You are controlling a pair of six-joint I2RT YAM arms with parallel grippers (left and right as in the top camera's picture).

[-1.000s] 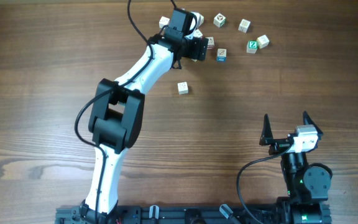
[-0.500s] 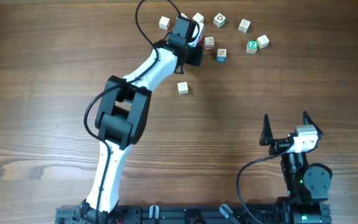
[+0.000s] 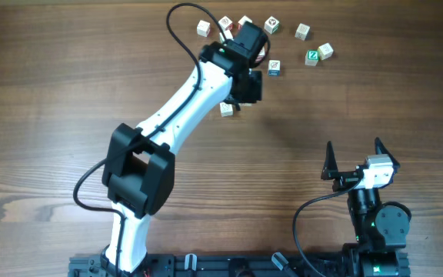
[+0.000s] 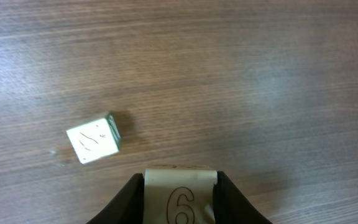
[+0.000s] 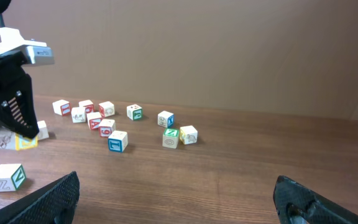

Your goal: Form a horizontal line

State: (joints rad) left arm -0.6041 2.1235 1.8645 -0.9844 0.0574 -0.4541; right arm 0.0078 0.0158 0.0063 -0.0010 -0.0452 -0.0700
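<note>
My left gripper point(image 4: 180, 199) is shut on a pale wooden cube point(image 4: 180, 196) with a brown 6 on its face, both dark fingers pressed to its sides. In the overhead view this gripper point(image 3: 249, 86) hangs just right of a lone whitish cube point(image 3: 226, 109), which the arm partly covers. The wrist view shows that lone cube point(image 4: 94, 138) on the table, up and left of the held one. My right gripper point(image 3: 354, 160) stands open near the front right with nothing between its fingers point(image 5: 55, 199). No horizontal line of cubes shows in any view.
Several loose letter cubes lie scattered at the far edge, among them a green Z cube point(image 3: 312, 56), a blue one point(image 3: 274, 68) and a whitish one point(image 3: 203, 28). The right wrist view shows the same cluster point(image 5: 118, 140) beyond bare wood.
My left gripper closed on the 6 cube in the far cluster and carried it toward the near side, next to the lone cube. The right arm has not moved.
</note>
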